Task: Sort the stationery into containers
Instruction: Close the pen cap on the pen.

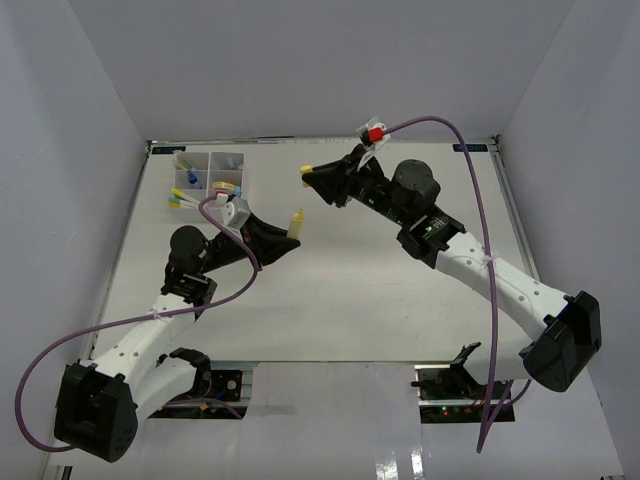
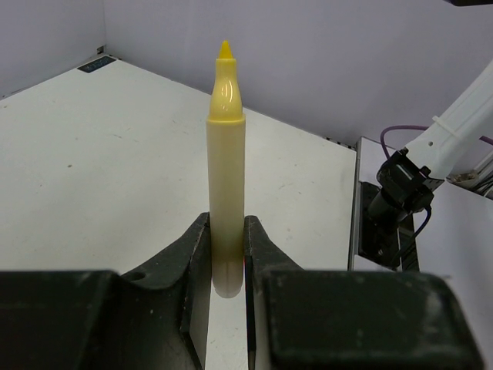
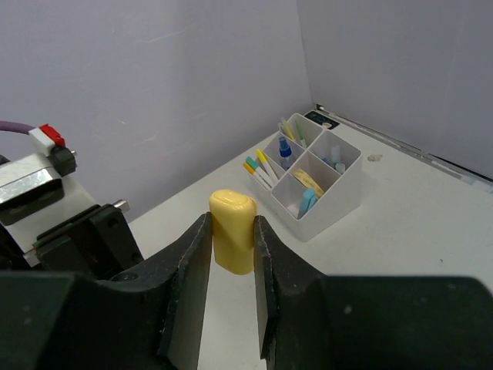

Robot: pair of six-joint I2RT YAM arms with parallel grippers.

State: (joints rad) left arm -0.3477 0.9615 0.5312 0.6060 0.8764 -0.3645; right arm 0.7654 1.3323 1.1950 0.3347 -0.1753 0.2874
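Two halves of one marker, one in each arm, so this is where it could get messy imo. Nearest me, the left pincer (image 2: 228, 231) is clamped on the very bottom of a cream plastic marker with a bare yellow tip (image 2: 226, 146), which stands straight up out of the jaws, above the white table (image 1: 350, 300). Gripped that low, I'd guess any sideways shove near the tip could swing it or lever it loose.

A bit further back, the right pincer (image 3: 232, 231) is closed on a stubby yellow plastic cap (image 3: 232, 216). Cap and tip are apart and not lined up. If they meet off-axis, the cap could skid on the tip, smear ink or pop free. I can't tell which way the cap's opening faces.

Way over at the far left sits the white plastic organizer tray split into square compartments (image 3: 331, 208), with pens (image 3: 258, 166) leaning out over its rim. A careless drop there could knock those.
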